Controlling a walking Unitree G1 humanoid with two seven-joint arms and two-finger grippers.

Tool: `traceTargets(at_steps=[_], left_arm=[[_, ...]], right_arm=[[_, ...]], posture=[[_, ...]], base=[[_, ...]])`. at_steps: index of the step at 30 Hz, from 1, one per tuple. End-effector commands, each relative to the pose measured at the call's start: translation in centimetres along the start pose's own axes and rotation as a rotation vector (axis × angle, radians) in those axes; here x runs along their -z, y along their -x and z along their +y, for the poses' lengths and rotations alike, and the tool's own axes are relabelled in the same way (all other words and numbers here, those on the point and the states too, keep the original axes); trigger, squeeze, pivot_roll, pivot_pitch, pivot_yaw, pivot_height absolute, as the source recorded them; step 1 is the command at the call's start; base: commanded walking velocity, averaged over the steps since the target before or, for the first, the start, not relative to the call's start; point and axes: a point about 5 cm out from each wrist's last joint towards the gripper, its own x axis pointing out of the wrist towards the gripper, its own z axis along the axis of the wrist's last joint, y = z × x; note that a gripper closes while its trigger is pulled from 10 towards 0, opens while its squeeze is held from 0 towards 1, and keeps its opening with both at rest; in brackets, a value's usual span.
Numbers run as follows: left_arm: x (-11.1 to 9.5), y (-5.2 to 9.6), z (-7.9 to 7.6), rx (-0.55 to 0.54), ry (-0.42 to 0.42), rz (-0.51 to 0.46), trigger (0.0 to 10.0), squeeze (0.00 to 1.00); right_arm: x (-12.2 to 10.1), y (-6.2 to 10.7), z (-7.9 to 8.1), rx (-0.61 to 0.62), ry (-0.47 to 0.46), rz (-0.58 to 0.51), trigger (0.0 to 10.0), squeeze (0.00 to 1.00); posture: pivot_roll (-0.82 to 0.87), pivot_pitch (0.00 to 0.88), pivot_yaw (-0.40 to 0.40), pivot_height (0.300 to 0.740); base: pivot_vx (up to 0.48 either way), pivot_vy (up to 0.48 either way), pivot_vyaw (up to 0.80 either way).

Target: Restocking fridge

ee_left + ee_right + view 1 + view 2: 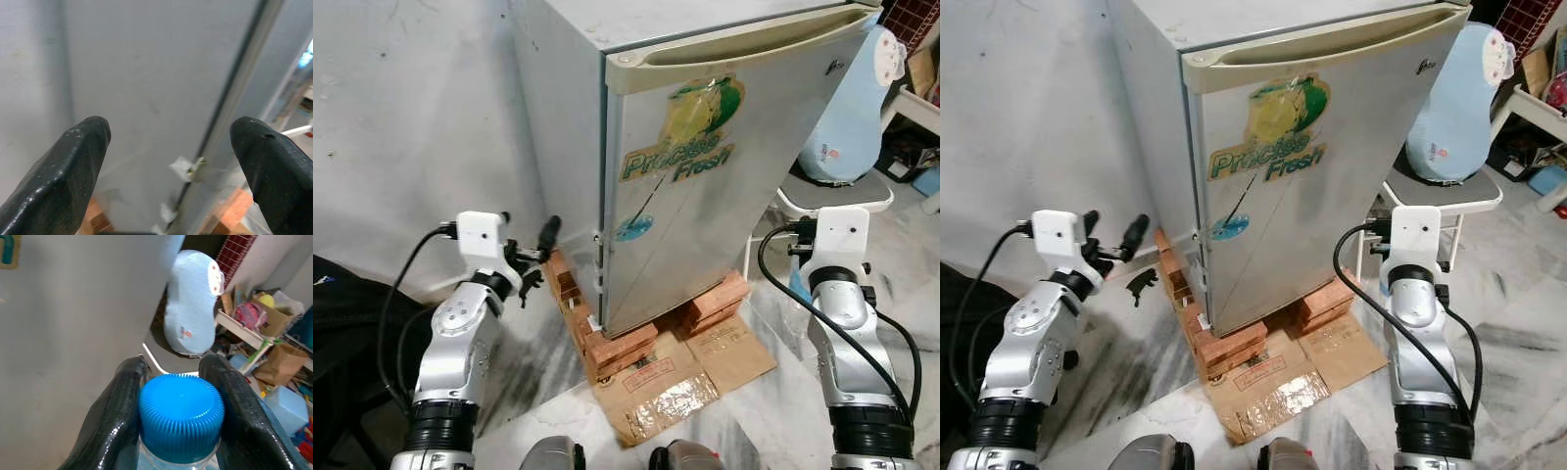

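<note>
At frame left, the left gripper [536, 257] hangs open beside the shut fridge [705, 176]; it should hook the door edge squarely. At right, the right gripper [171, 382] clamps the bottle [181, 418]; keep it upright.

Fridge [705, 196] brushed glossy metal; bottle cap [181, 417] ridged blue plastic; cardboard [675, 377] matt.

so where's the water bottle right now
The blue-capped bottle is gripped at its neck by the right gripper, on the robot's right beside the closed fridge.
</note>
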Motion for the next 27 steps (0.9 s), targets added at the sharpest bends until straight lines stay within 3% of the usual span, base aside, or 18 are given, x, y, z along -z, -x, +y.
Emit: traceTargets(at_steps=[1,5,10,13,18,27], left_arm=[[-0.3,-0.5,-0.5,0.042,0.01,-0.004,10.0,0.0],[-0.8,-0.7,-1.1,0.095,0.011,-0.026,10.0,0.0],[-0.6,-0.8,-1.3,0.09,0.014,-0.031,10.0,0.0],[-0.5,-0.8,-1.4,0.093,0.011,-0.028,10.0,0.0],[-0.5,-1.0,-0.5,0.018,0.001,-0.035,10.0,0.0],[-0.6,-1.9,0.2,-0.008,0.036,-0.03,10.0,0.0]], right_arm=[[-0.5,0.0,-0.7,0.02,0.009,-0.02,10.0,0.0],[-0.4,-0.1,-0.8,0.025,0.01,-0.015,10.0,0.0],[-0.4,0.0,-0.7,0.025,0.013,-0.009,10.0,0.0],[-0.3,-0.1,-0.6,0.022,0.01,-0.008,10.0,0.0],[-0.1,0.0,-0.7,0.019,0.013,0.0,10.0,0.0],[-0.1,0.1,-0.8,0.011,0.022,0.004,10.0,0.0]], posture=[[-0.04,0.078,-0.061,0.74],[-0.04,0.077,-0.061,0.74],[-0.04,0.078,-0.061,0.74],[-0.04,0.079,-0.062,0.74],[-0.04,0.085,-0.065,0.74],[-0.06,0.106,-0.077,0.74]], base=[[0.0,0.0,0.0],[0.0,0.0,0.0],[0.0,-0.393,-0.7],[0.0,-0.456,0.0],[0.0,0.0,0.0],[0.0,0.0,0.0]])
